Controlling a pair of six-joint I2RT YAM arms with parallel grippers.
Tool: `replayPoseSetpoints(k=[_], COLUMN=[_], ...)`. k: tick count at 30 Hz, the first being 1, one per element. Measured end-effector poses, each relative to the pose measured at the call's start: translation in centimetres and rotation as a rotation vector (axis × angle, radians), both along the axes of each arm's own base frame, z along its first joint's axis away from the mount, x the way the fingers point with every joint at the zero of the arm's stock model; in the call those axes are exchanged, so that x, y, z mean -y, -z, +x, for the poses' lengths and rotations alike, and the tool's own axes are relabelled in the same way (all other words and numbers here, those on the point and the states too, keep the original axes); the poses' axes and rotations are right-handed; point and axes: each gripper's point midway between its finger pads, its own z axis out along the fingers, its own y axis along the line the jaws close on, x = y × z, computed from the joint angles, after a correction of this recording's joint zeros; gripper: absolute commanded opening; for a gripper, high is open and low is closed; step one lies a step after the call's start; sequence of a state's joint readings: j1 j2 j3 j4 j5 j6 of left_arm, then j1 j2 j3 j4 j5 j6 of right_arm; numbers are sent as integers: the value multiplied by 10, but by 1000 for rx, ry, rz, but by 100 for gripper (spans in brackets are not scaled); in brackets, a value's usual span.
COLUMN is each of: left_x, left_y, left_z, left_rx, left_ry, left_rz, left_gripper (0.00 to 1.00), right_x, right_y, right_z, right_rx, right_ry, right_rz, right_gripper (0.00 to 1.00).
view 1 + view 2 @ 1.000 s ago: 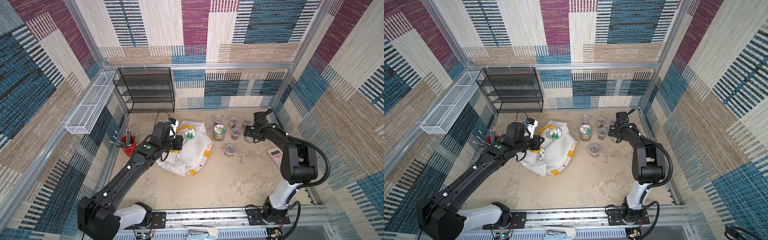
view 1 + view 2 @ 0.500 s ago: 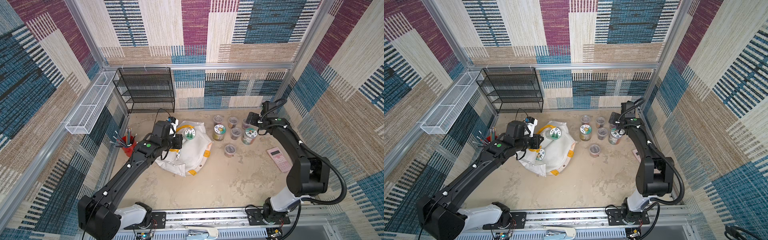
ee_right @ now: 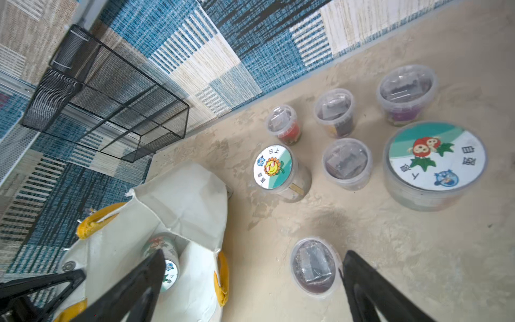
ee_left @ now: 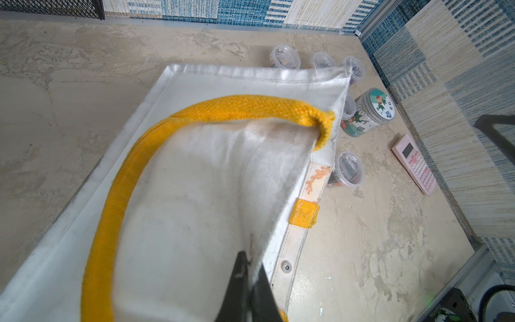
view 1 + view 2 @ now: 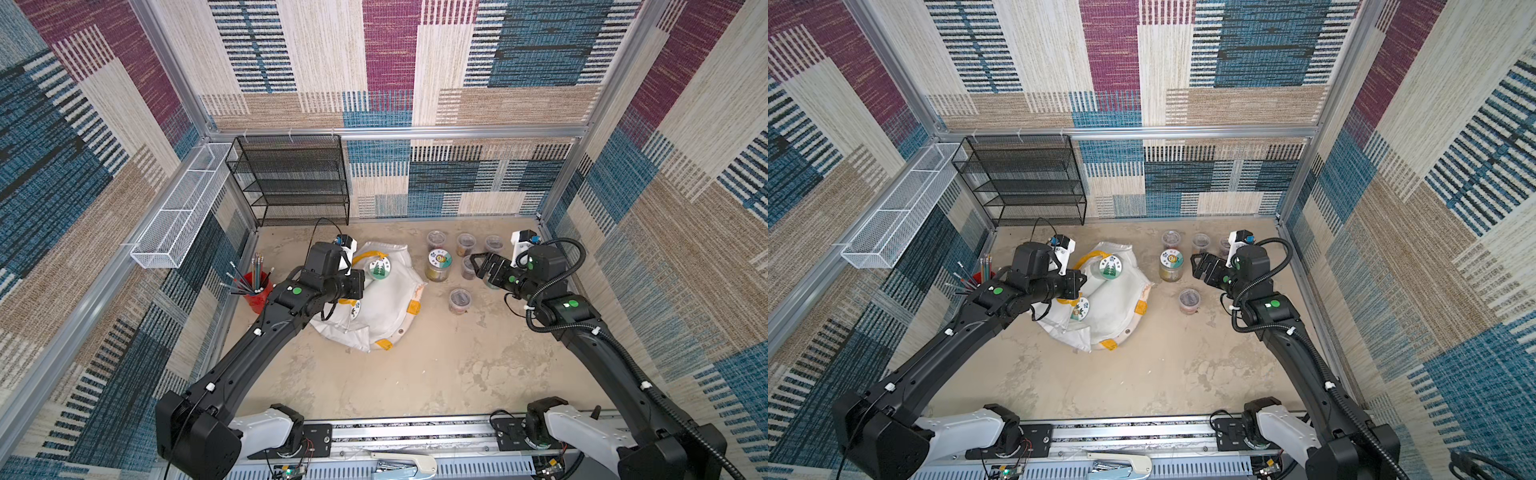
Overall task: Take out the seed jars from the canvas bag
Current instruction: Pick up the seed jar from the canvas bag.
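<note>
— Beige floor (image 5: 415,374), patterned walls on three sides, black mesh shelf (image 5: 291,178) at the back. Which step?
— Mid-unload, I'd say. Seven seed jars are out, grouped near the rear right corner: five small tubs (image 3: 347,163), the sunflower-lid jar (image 5: 439,264) and the berry-lid jar (image 3: 434,161). Two sit in the canvas bag (image 5: 386,316). The pine-lid jar (image 5: 377,268) is at the mouth, and the second jar (image 5: 355,308) is deeper in, half under cloth.
— Grippers?
— Left gripper (image 4: 246,267) is clamped on the bag's cloth edge, propping the mouth open. Right gripper (image 3: 254,251) is empty, jaws spread wide, hanging over the group.
— Next move?
— Likely the right arm crosses to the pine-lid jar and drops its jaws around the body, under the lid. That needs the left pinch to hold.
— Clearance?
— Tight. The lone tub (image 5: 459,300) stands between group and bag, near that path. The yellow handle (image 4: 223,107) arches beside the pine lid and could snag a finger. Walls crowd the group at rear and right, and a pink calculator (image 4: 415,164) lies along the right wall. Open floor in front of the bag, toward the arm bases. Red cup (image 5: 255,293) is well apart, beyond the left arm.
</note>
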State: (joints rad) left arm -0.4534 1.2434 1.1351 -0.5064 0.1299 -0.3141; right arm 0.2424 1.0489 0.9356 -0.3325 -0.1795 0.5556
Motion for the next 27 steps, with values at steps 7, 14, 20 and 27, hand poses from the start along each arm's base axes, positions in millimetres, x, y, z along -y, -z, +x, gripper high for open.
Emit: replayPoseSetpoints(k=[7,14,20,27], left_x=[-1,0,-2,-2], left_y=[0,-1,-1,-1], left_z=[0,2,3,2], left_rx=[-2,-2,2,2], left_ry=[-1,-4,-15,-13], left_rz=[2,4,12,10], left_gripper=[0,0,0,0], right_x=[-58,-151,-197,-224], right_y=[-13,-3,35,52], right_z=[-12,-43,-48,-30], right_rx=[14,-34,-106,-128], right_ry=[-120,-315,-394,-410], right_rz=[11,33,12,12], right_gripper=[100,99,99,100])
